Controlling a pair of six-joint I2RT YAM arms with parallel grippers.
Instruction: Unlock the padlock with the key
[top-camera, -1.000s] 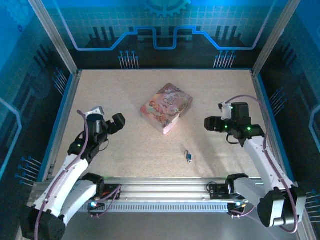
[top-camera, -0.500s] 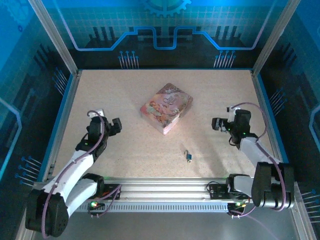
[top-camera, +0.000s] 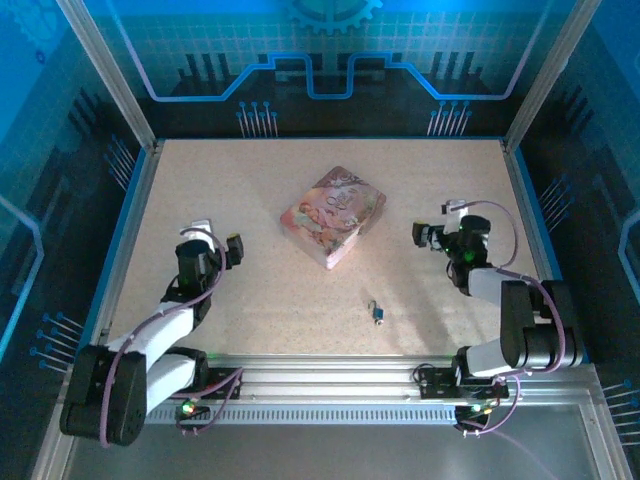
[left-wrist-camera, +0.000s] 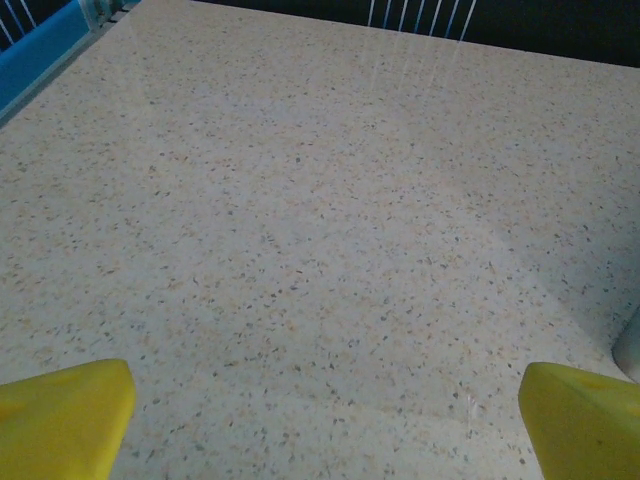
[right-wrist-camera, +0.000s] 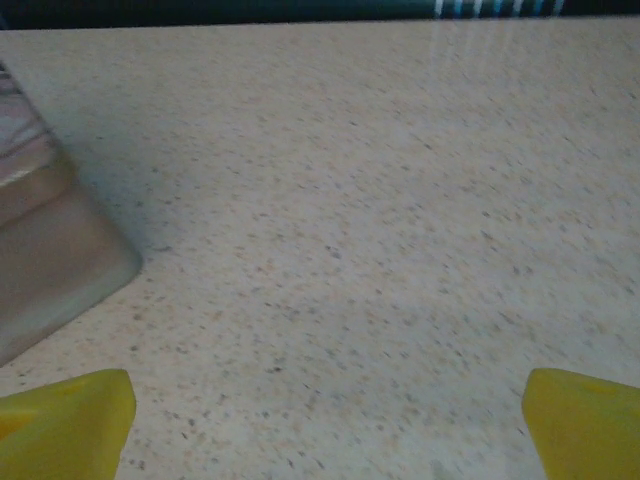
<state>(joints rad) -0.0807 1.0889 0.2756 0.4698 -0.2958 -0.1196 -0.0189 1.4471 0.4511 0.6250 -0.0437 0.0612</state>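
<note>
Starting at the near edge, there's the aluminium rail (top-camera: 330, 372) with both arm bases bolted to it. Just past that, a bit right of centre, the padlock (top-camera: 378, 314) lies on the speckled surface (top-camera: 280, 300) all by itself; it has a blue-teal body with something thin and silvery at its far-left end. It's way too small from overhead to say if that bit is only the shackle, so I honestly can't pick out the key. Neither hand touches the padlock.

A little farther back, the left hand (top-camera: 219, 239) sits over the left part of the surface, well apart from the padlock; its jaws are spread wide and it's holding nothing. In its wrist view the yellow fingertips (left-wrist-camera: 62, 415) poke in at the bottom corners with plain speckled surface between them; the blue edge strip (left-wrist-camera: 40, 45) is at top left.

The right hand (top-camera: 432, 228) is over on the right side, also farther back than the padlock; it's spread wide too and gripping nothing. Its opening faces left toward the pink illustrated tin box (top-camera: 333, 215). Its wrist view has a blurry corner of that box at the left edge, near the left fingertip but not touching.

The box lies flat around the middle, turned diagonally, between the two hands and beyond the padlock. Behind it is more surface, then the blue-lit back wall (top-camera: 330, 60).
</note>
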